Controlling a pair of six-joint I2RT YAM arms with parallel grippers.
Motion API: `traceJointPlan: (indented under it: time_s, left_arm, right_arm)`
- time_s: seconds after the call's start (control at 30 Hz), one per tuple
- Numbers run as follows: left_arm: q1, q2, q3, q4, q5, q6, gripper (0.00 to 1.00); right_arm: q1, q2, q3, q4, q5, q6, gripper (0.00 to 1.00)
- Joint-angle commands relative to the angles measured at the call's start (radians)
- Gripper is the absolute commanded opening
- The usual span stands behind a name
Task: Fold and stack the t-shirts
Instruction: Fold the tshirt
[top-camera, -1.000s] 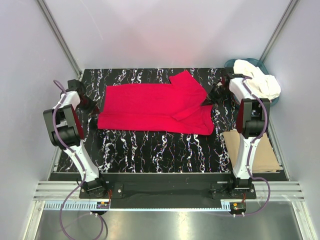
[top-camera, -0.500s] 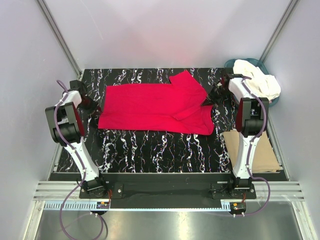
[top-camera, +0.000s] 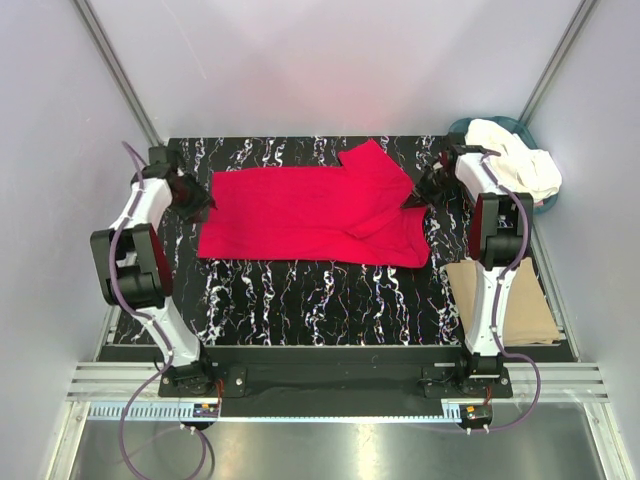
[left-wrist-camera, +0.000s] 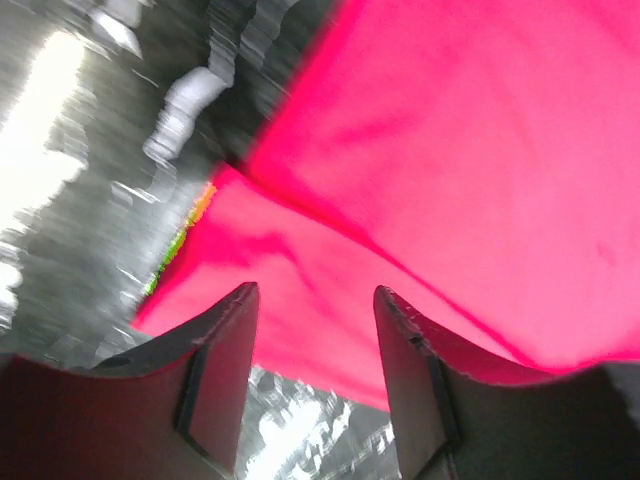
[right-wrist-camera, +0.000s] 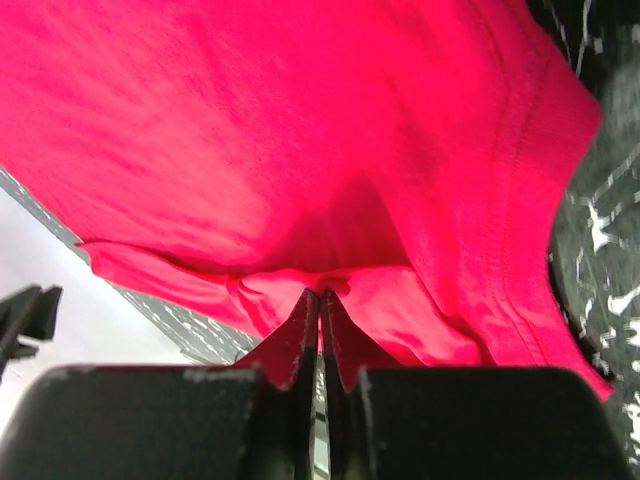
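Seen from above, the red shirt (top-camera: 300, 215) lies partly folded on the table (top-camera: 320, 300), finger detail lost. The right wrist view shows the right gripper (right-wrist-camera: 320, 293) clenched on a fold of it. The left gripper (left-wrist-camera: 315, 300) has its fingers apart, cloth just beyond.

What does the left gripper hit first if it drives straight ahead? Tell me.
Probably the folded edge of the red fabric t-shirt, lying right before the open left gripper; depth is unclear.

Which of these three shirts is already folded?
The tan shirt at near right, a flat rectangle. The red shirt lies only partly folded mid-table, and the white shirt sits crumpled in the teal basket.
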Motion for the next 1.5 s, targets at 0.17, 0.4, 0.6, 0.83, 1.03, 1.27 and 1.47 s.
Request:
traceJointPlan:
  time_s: [0.17, 0.4, 0.6, 0.83, 1.03, 1.27, 1.47]
  left_arm:
    - [-0.044, 0.009, -0.090, 0.037, 0.068, 0.013, 0.45]
    - [-0.044, 0.002, -0.122, 0.043, 0.062, 0.034, 0.43]
    - [-0.043, 0.010, -0.119, 0.048, 0.067, 0.031, 0.42]
    - [-0.026, 0.036, -0.110, 0.049, 0.087, 0.034, 0.40]
    - [0.008, 0.054, -0.142, 0.054, 0.096, 0.027, 0.38]
    - [0.048, 0.052, -0.191, 0.054, 0.090, 0.025, 0.36]
    - [0.065, 0.048, -0.217, 0.046, 0.081, 0.022, 0.37]
  right_arm:
    - [-0.044, 0.084, 0.175, -0.075, 0.011, -0.079, 0.31]
    - [-0.044, -0.183, -0.100, -0.121, 0.100, -0.170, 0.51]
    - [-0.044, -0.373, -0.438, -0.001, 0.089, -0.218, 0.66]
    - [-0.043, -0.350, -0.506, 0.123, 0.036, -0.264, 0.61]
    - [-0.043, -0.297, -0.498, 0.163, -0.012, -0.291, 0.58]
    - [-0.040, -0.295, -0.561, 0.172, -0.032, -0.290, 0.56]
    - [-0.040, -0.313, -0.620, 0.181, -0.046, -0.277, 0.50]
